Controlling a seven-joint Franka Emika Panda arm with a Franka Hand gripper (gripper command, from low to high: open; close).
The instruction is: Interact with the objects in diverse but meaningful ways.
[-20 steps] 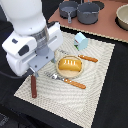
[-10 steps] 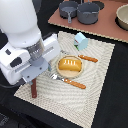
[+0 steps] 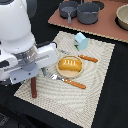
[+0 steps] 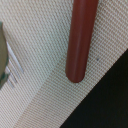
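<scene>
A dark red-brown sausage (image 3: 33, 88) lies on the woven placemat (image 3: 60, 100) near its edge at the exterior view's left. It shows in the upper middle of the wrist view (image 4: 80, 40), lying flat with its rounded end showing. My gripper (image 3: 30, 74) hangs just above the sausage's far end; its fingers are mostly hidden by the white hand, and none show in the wrist view. An orange-yellow ridged bread loaf (image 3: 70, 64) sits on a plate in the middle of the mat. A pale blue house-shaped carton (image 3: 80, 40) stands at the mat's far edge. The flat yellow box is out of view.
An orange-handled fork (image 3: 70, 81) and knife (image 3: 88, 58) flank the plate; the fork's tines (image 4: 12, 65) show in the wrist view. Two grey pots (image 3: 88, 11) and a bowl (image 3: 122, 16) sit on a brown board behind. A black table (image 3: 107, 107) surrounds the mat.
The arm has come down a little over the sausage's far end. The sausage, loaf and carton have not moved.
</scene>
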